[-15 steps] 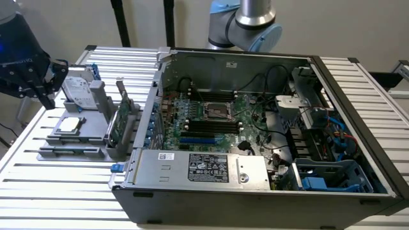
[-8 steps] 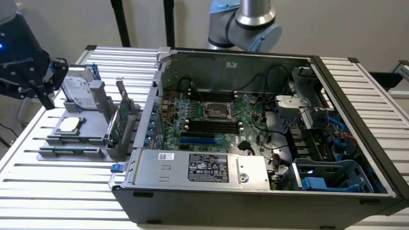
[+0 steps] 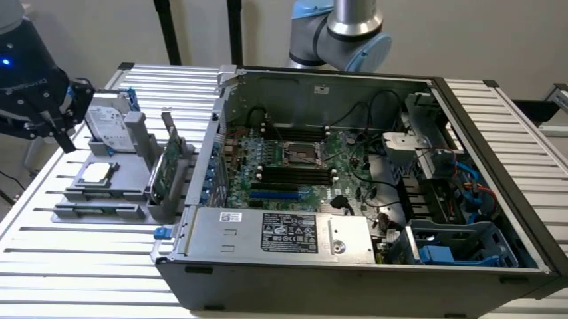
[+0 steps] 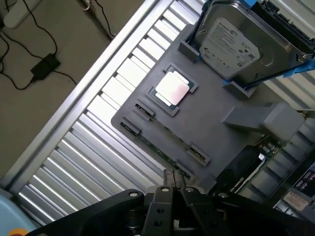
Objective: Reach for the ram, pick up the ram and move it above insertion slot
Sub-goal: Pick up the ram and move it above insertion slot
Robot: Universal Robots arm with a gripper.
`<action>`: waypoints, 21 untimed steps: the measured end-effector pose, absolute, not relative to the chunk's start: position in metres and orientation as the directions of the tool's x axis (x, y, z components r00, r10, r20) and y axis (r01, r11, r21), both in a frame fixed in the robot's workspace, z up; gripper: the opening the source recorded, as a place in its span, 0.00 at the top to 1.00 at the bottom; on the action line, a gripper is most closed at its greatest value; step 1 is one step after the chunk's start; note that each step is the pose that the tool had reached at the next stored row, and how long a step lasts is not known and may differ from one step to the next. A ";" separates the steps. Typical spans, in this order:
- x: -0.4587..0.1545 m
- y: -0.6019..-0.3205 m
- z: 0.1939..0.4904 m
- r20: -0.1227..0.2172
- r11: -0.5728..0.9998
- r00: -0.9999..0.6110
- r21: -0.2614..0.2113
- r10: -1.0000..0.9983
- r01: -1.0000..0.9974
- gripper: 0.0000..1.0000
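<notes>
Ram, a long thin green circuit-board stick (image 4: 160, 146), sits on edge in a slot along the front edge of the grey plastic holder (image 4: 211, 123). I see the black gripper (image 4: 173, 178) hanging over the holder's left edge, fingertips pressed together and gripping nothing. Rightward on the holder are the silver hard drive with blue rails (image 3: 108, 123), a square silver processor (image 3: 96, 174) and an upright green expansion card (image 3: 169, 166). Beside it stands the open grey computer case (image 3: 497, 133).
</notes>
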State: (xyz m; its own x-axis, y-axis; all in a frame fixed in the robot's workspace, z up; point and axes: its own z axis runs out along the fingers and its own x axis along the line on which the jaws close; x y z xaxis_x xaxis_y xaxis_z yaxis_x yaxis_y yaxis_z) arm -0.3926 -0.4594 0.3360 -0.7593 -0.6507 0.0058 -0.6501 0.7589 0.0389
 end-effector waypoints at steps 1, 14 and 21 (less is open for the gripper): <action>-0.393 -0.459 0.336 0.006 0.747 -0.748 0.039 -0.664 -0.663 0.89; -0.393 -0.459 0.335 0.005 0.571 -0.571 0.038 -0.821 -0.820 0.89; -0.393 -0.459 0.334 0.004 0.462 -0.462 0.035 -0.887 -0.886 0.89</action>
State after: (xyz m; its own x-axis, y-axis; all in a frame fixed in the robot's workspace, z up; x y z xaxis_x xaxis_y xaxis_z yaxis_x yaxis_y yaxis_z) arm -0.3926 -0.4594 0.3338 -0.4621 -0.8868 0.0035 -0.8862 0.4619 0.0353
